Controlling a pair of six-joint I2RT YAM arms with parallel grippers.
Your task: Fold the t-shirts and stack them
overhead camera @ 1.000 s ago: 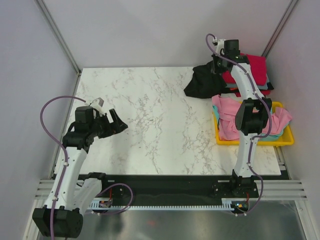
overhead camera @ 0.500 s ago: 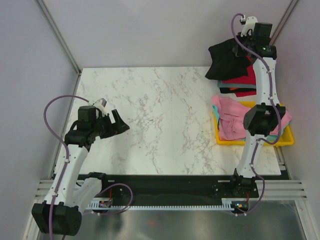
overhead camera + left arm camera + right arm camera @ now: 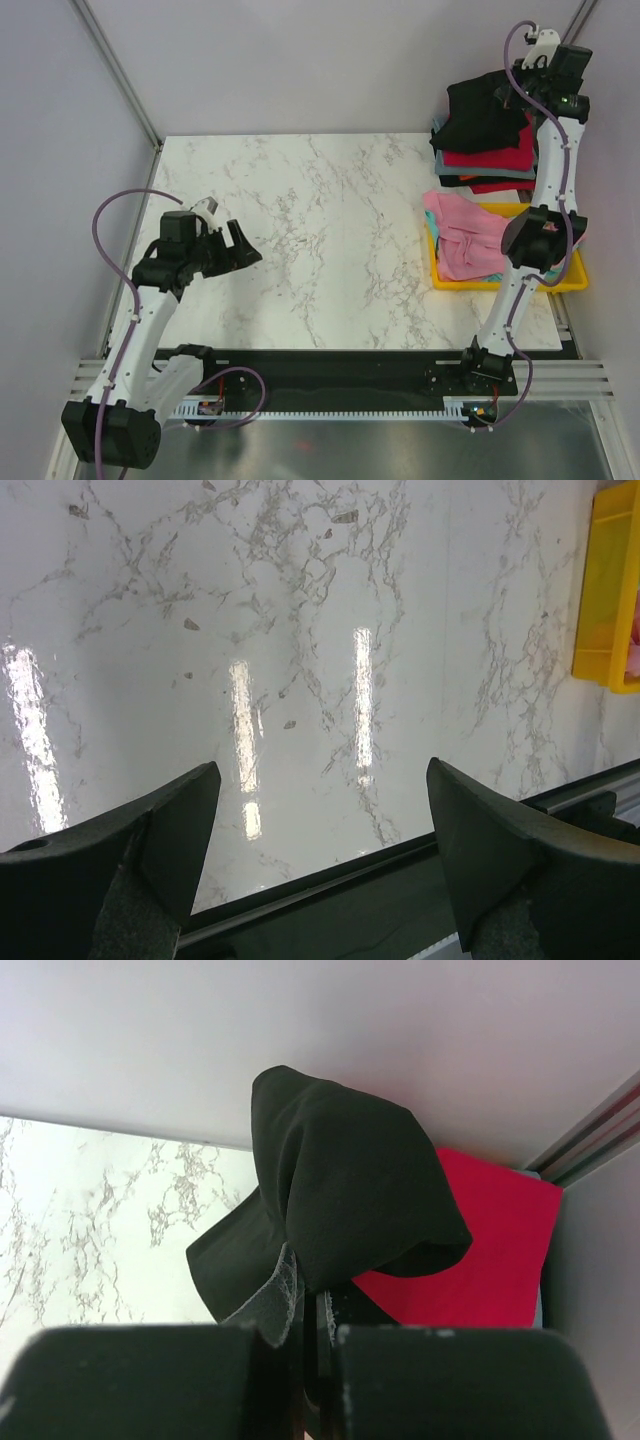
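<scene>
My right gripper [image 3: 520, 88] is raised high at the far right corner and is shut on the black t-shirt [image 3: 482, 112], which hangs over the stack of folded shirts. In the right wrist view the black t-shirt [image 3: 345, 1190] is pinched between my closed fingers [image 3: 262, 1320], with the red t-shirt [image 3: 480, 1245] on top of the stack below it. The stack shows red [image 3: 495, 162] with grey and teal edges under it. A pink t-shirt [image 3: 462, 238] lies crumpled in the yellow tray [image 3: 505, 284]. My left gripper [image 3: 240, 245] is open and empty above the left of the table.
The marble table [image 3: 330, 230] spreads between the arms. White walls and a metal corner post [image 3: 555, 55] stand close behind the stack. The yellow tray also shows at the right edge of the left wrist view [image 3: 610, 590]. A black rail [image 3: 330, 365] runs along the near edge.
My right gripper has carried the black t-shirt further up and to the right, over the stack. My left arm has barely moved.
</scene>
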